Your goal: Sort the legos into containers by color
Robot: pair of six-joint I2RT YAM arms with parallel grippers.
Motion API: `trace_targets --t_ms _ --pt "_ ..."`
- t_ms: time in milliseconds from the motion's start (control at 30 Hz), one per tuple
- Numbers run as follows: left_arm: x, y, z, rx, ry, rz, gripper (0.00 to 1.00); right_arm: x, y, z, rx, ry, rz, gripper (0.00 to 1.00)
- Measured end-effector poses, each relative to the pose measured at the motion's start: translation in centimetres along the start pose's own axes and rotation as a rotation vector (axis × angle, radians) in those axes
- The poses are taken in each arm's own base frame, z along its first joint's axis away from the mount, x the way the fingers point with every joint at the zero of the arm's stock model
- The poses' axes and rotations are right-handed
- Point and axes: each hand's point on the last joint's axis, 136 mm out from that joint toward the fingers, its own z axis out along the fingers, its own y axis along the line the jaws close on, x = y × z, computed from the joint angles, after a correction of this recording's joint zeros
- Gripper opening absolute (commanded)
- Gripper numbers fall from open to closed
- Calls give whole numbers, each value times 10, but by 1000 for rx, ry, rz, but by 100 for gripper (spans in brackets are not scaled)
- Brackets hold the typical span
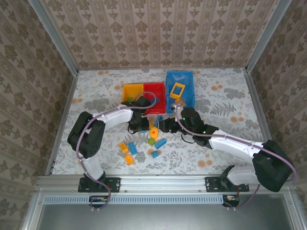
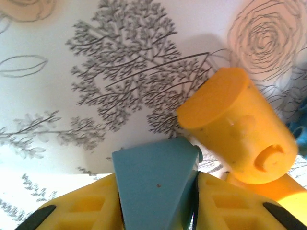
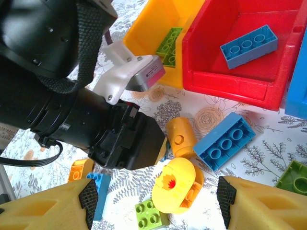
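My left gripper [image 2: 157,203] is shut on a blue brick [image 2: 151,172] just above the table, next to an orange cylinder piece [image 2: 240,127]. In the top view it [image 1: 143,125] sits among the loose legos below the red container [image 1: 154,97]. My right gripper [image 3: 157,197] stands open over a yellow rounded piece with a flame print [image 3: 175,184] and a green brick [image 3: 149,215]. The yellow container [image 3: 158,24] holds a green brick [image 3: 169,45]. A blue brick [image 3: 249,45] lies in the red container [image 3: 225,81]. The blue container [image 1: 180,76] holds a yellow frame piece [image 1: 177,90].
Loose bricks lie on the patterned table: a long blue one [image 3: 224,140], a green one [image 3: 293,177] at the right, a blue [image 3: 100,191] and an orange [image 3: 79,168] one at the left. The left arm's black wrist [image 3: 96,129] crowds my right gripper's left side.
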Motion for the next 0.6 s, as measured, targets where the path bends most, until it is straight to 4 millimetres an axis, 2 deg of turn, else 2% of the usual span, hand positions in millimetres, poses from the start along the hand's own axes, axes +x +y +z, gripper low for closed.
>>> trace_targets --t_ms 100,200,333,600 --pt "4 10 -6 -34 -14 7 28 0 0 0 0 0 3 70" --pt "3 16 -22 -47 -50 22 27 0 0 0 0 0 4 70" --pt "-1 18 -43 -46 -103 41 26 1 0 1 1 3 4 70" --pt "-11 17 -62 -65 -137 74 25 3 -2 3 7 12 5 70"
